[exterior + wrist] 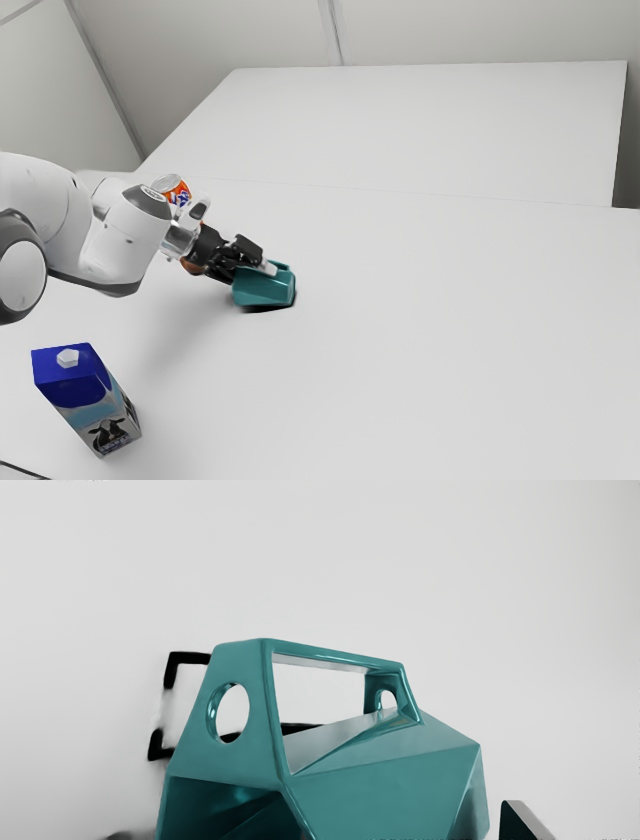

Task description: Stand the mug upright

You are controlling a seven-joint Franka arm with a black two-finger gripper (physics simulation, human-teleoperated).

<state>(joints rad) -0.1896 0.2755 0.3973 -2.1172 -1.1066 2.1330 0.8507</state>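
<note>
One hand (257, 268), two fingers apart, straddles one tipped mug (264, 289); one carton (86, 398) and one can (173, 188) share the table (430, 330).

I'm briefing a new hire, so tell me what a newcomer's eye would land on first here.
Probably the glossy teal mug, lying on its side with its handle up, between the open fingers. Next come the bulky white arm, reaching in from the exterior view's left, and the blue-topped milk carton near that view's lower left corner.

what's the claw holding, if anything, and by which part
Nothing is held: the glossy, faceted teal mug sits between the open fingers of the black claw, clear of one.
</note>
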